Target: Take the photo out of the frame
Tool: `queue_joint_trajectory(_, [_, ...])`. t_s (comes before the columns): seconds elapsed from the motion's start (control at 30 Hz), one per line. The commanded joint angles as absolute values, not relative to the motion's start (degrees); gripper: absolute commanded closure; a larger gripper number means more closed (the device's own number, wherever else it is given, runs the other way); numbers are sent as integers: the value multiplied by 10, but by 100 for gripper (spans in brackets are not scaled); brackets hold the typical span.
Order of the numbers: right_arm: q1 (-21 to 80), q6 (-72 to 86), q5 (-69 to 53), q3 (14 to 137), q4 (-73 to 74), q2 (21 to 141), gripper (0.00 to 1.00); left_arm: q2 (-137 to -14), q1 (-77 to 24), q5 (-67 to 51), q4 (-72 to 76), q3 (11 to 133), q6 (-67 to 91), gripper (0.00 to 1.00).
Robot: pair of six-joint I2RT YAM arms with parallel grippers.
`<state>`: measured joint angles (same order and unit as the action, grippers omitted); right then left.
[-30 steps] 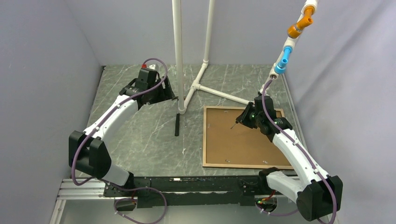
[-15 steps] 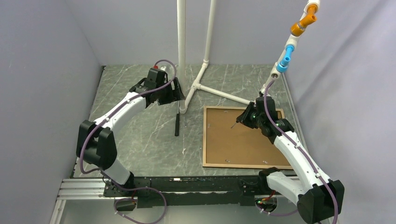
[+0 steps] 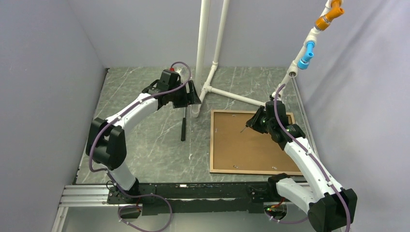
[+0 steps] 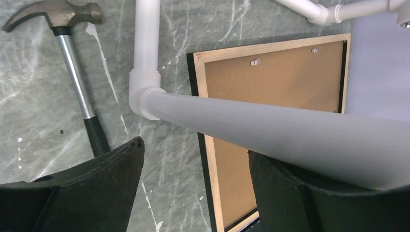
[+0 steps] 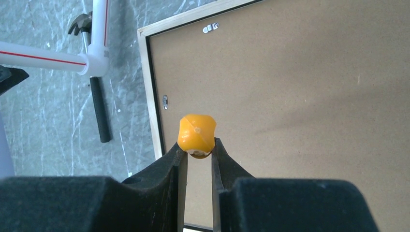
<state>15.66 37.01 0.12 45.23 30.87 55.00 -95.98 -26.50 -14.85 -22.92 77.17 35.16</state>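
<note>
Right gripper [image 5: 197,151] is holding a small screwdriver with an orange-yellow handle [image 5: 197,130], over the plain brown backing board of the photo [image 5: 300,96]. That photo lies face down inside the thin black rectangular frame [image 4: 193,79] on the grey marbled table [image 3: 145,140]. Left gripper [image 4: 194,150] has its jaws spread wide, gripping nothing, right beside the white plastic pipe [image 4: 270,125].

Black-edged with a pale wooden rear rim, the frame [image 3: 212,145] lies flat and face down on the grey marbled table [image 3: 145,145], right of centre. The photo [image 3: 241,150] sits inside it, showing only its plain brown backing board.
</note>
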Motion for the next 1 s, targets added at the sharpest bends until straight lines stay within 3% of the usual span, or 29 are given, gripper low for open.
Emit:
queue_joint_trajectory(0.0, [153,360,14,454,307,540,100,-983,-272,-171,-142,777,381,18])
queue_joint_trajectory(0.63, [150,361,3,440,293,547,100,-913,-271,-153,-97,677,388,9])
queue_joint_trajectory(0.97, [150,360,4,439,294,541,100,-875,-240,-107,-175,698,338,8])
